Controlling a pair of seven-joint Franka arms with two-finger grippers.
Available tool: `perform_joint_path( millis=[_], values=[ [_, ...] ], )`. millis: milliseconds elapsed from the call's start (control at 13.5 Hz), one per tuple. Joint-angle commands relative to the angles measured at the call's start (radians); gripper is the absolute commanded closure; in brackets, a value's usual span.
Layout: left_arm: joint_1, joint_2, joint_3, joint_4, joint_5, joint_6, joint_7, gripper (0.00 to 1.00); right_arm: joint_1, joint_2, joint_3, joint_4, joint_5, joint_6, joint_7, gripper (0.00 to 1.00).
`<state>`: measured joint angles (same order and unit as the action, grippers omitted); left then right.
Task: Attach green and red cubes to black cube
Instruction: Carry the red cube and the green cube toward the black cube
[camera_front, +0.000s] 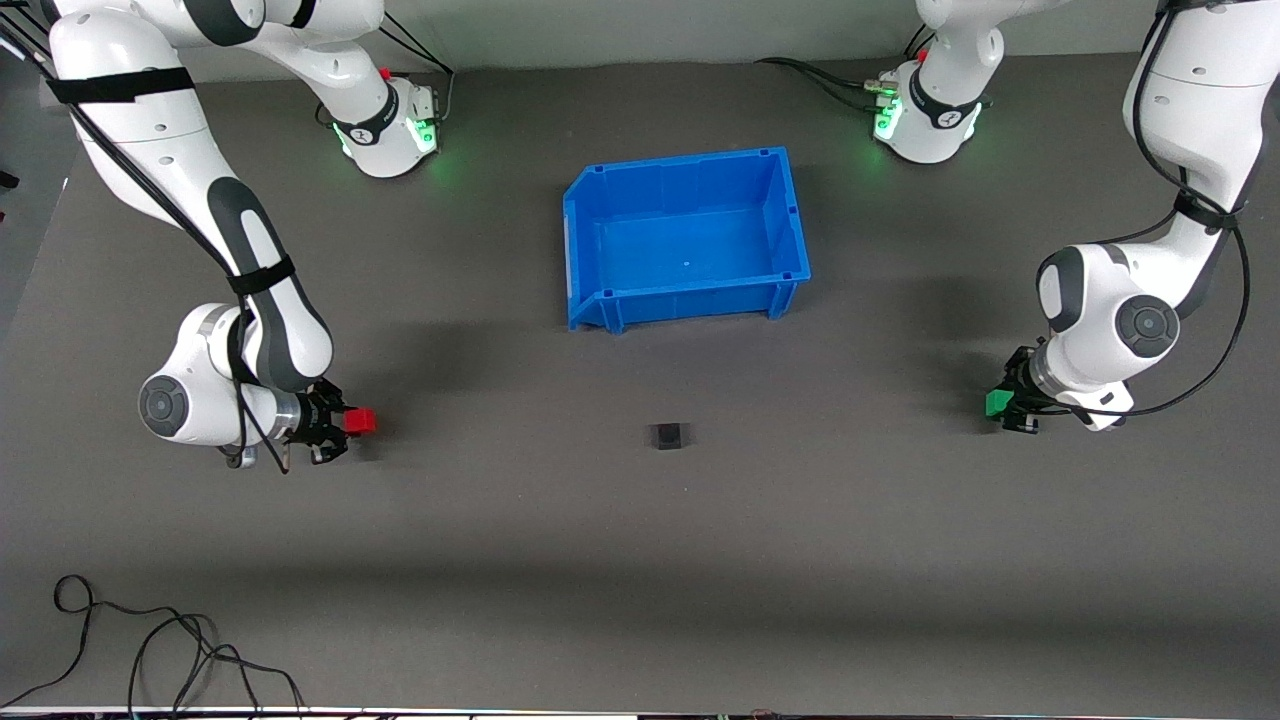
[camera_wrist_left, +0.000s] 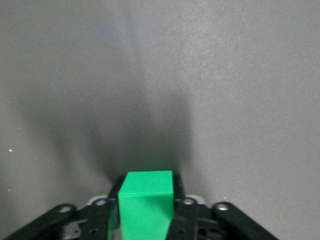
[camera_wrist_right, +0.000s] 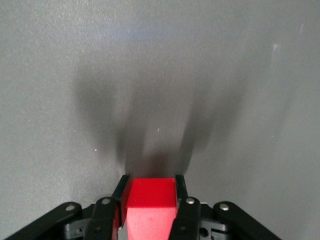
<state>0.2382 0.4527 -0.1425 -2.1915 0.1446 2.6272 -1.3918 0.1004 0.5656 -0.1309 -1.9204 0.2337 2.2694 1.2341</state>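
Note:
The black cube (camera_front: 667, 435) sits on the dark table, nearer to the front camera than the blue bin. My right gripper (camera_front: 352, 422) is shut on the red cube (camera_front: 362, 421), held above the table toward the right arm's end; the wrist view shows the red cube (camera_wrist_right: 150, 202) clamped between both fingers. My left gripper (camera_front: 1002, 404) is shut on the green cube (camera_front: 997, 402), held above the table toward the left arm's end; the green cube (camera_wrist_left: 146, 200) fills the gap between the fingers. Both grippers point down at the table.
An open blue bin (camera_front: 787, 215), with nothing in it, stands in the middle of the table, farther from the front camera than the black cube. Loose black cables (camera_front: 150, 650) lie near the table's front edge at the right arm's end.

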Motion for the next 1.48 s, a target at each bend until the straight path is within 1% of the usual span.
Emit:
perform_joint_path(
  millis=[0, 74, 148, 221, 369, 517, 664, 812, 1034, 1181, 1329, 1403],
  values=[
    [-0.008, -0.011, 0.004, -0.001, 0.021, -0.013, -0.038, 1.00, 0.010, 0.002, -0.001, 0.067, 0.019, -0.075, 0.015, 0.86],
    [-0.010, -0.022, 0.003, 0.010, 0.021, -0.030, -0.041, 1.00, 0.016, 0.006, 0.002, 0.121, 0.024, -0.129, 0.054, 0.87],
    [-0.011, -0.034, 0.000, 0.033, 0.021, -0.079, -0.046, 1.00, 0.043, 0.016, 0.004, 0.182, 0.026, -0.164, 0.097, 0.87],
    [-0.019, -0.037, -0.006, 0.077, 0.021, -0.152, -0.076, 1.00, 0.056, 0.045, 0.005, 0.246, 0.033, -0.177, 0.144, 0.87],
    [-0.072, -0.037, -0.006, 0.174, 0.020, -0.296, -0.182, 1.00, 0.077, 0.094, 0.016, 0.358, 0.090, -0.185, 0.194, 0.87],
    [-0.120, -0.037, -0.012, 0.243, 0.001, -0.389, -0.213, 1.00, 0.103, 0.141, 0.017, 0.443, 0.145, -0.186, 0.205, 0.87],
    [-0.173, -0.036, -0.017, 0.278, -0.048, -0.411, -0.254, 1.00, 0.151, 0.186, 0.019, 0.520, 0.153, -0.189, 0.222, 0.87],
    [-0.224, -0.034, -0.019, 0.298, -0.077, -0.411, -0.283, 1.00, 0.200, 0.230, 0.020, 0.581, 0.142, -0.189, 0.325, 0.86],
    [-0.286, -0.028, -0.017, 0.329, -0.114, -0.411, -0.338, 1.00, 0.289, 0.302, 0.023, 0.694, 0.151, -0.189, 0.459, 0.86],
    [-0.330, -0.023, -0.017, 0.352, -0.128, -0.411, -0.372, 1.00, 0.338, 0.362, 0.043, 0.774, 0.148, -0.188, 0.548, 0.86],
    [-0.377, -0.010, -0.019, 0.380, -0.137, -0.408, -0.418, 1.00, 0.410, 0.414, 0.042, 0.831, 0.142, -0.179, 0.622, 0.86],
    [-0.407, 0.001, -0.019, 0.394, -0.149, -0.403, -0.437, 1.00, 0.426, 0.427, 0.042, 0.847, 0.142, -0.179, 0.658, 0.86]
  ],
)
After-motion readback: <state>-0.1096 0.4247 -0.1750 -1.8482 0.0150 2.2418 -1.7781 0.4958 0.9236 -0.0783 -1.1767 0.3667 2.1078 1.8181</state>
